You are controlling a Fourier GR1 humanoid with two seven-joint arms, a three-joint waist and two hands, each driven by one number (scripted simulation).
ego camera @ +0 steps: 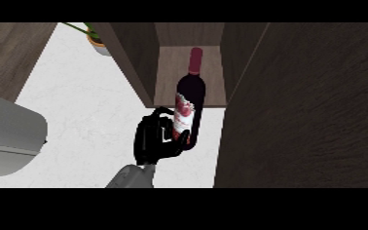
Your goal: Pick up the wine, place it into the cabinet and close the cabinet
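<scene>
Grey forearm (133, 176) nearest, entering low. Left hand (155, 135) curled round wine bottle (190, 105) at label, neck fwd into open cabinet (188, 63) so it slides in. Door (302, 112) swung open at right. Right hand unseen.

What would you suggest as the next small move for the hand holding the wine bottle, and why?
Probably carry the wine bottle a little further forward into the cabinet and set it down. The robot hand is curled round the bottle's lower part, the neck already points into the open compartment, and the base appears to hang at its front edge. The cabinet door stands open at the right.
</scene>
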